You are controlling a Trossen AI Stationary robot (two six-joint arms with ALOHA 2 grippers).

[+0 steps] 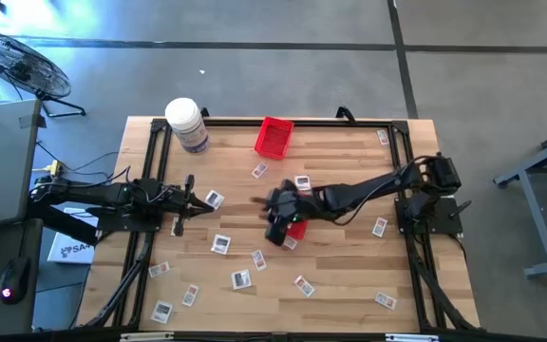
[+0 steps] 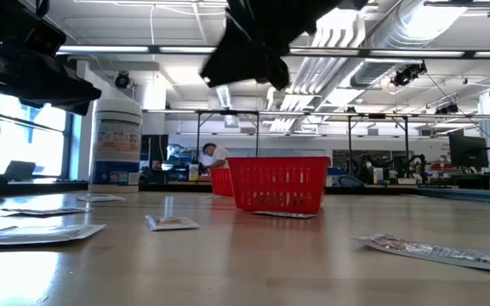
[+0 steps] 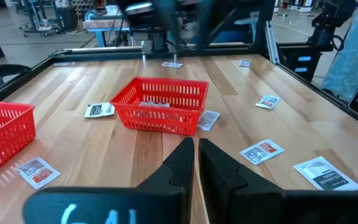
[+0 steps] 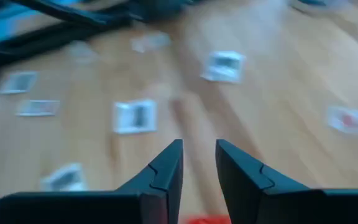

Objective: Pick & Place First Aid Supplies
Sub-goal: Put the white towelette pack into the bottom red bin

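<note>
Pale wood tabletop (image 1: pixel 340 285) in a big open workshop with concrete floor and a fan (image 1: pixel 17 62), first aid packets (image 1: pixel 220 244) scattered flat all over, plus a white jar (image 1: pixel 187 124) and a red basket (image 1: pixel 273 137) near the far edge. Right pincer (image 4: pixel 199 163) moving mid-table over a second red basket (image 3: pixel 161 106), fingers slightly apart, holding nothing; left pincer (image 3: pixel 196 163) closed, empty, near the left side. Packet print unreadable, second basket mostly hidden from above.

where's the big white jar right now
In the high view the white jar stands at the table's far left corner, left of the red basket at the far edge.
</note>
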